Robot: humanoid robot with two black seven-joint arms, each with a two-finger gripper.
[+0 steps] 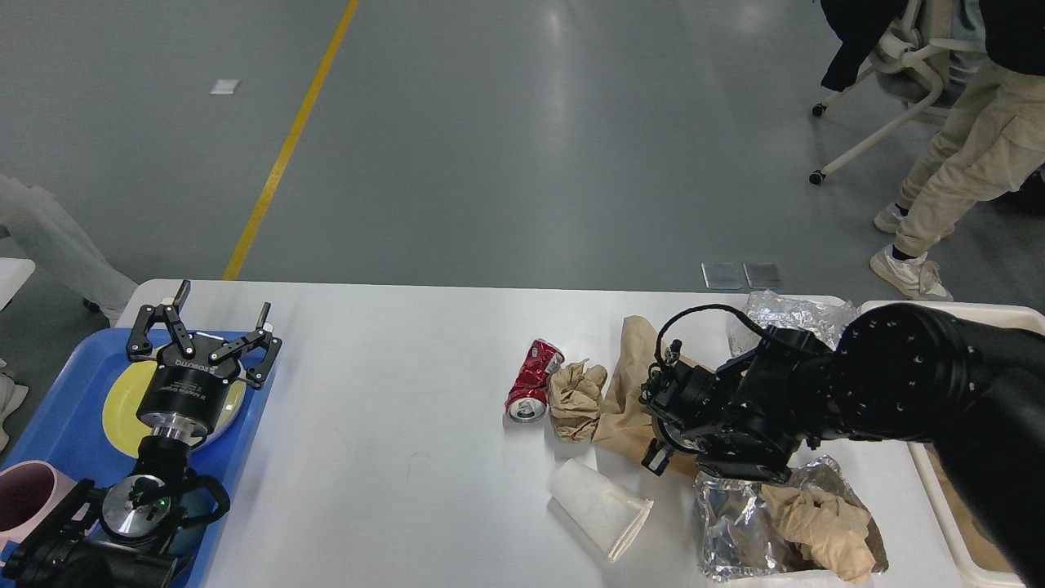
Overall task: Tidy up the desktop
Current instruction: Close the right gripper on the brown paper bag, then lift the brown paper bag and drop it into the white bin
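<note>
**Litter crowding the right end, open surface in the middle**

The desktop (392, 392) is filling the lower part of the head view, its far edge running straight across and its rounded far-left corner showing just behind the blue tray (49, 425). The tray is overhanging the left edge, carrying a yellow plate (122, 400) and a pink mug (24, 498). The left gripper (204, 327) is hovering above the plate with its two fingers spread wide and nothing between them.

Between the tray and the litter, a broad stretch of white surface is lying bare, giving free passage from the far edge to the near one.

On the right, a crushed red can (532, 380) is lying on its side, touching a crumpled brown paper ball (575, 400). A brown paper bag (624, 400) is sitting just beside the ball, partly under the right arm. A white paper cup (600, 506) is lying tipped over nearer the front edge. A foil wrapper holding crumpled paper (784, 514) is resting at the near right, and another piece of foil (788, 310) is sitting by the far-right corner. A cream bin (947, 523) is standing against the right edge.

The right gripper (657, 457) is pointing down over the bag; it is dark and seen end-on, so its opening and any hold cannot be told.
</note>
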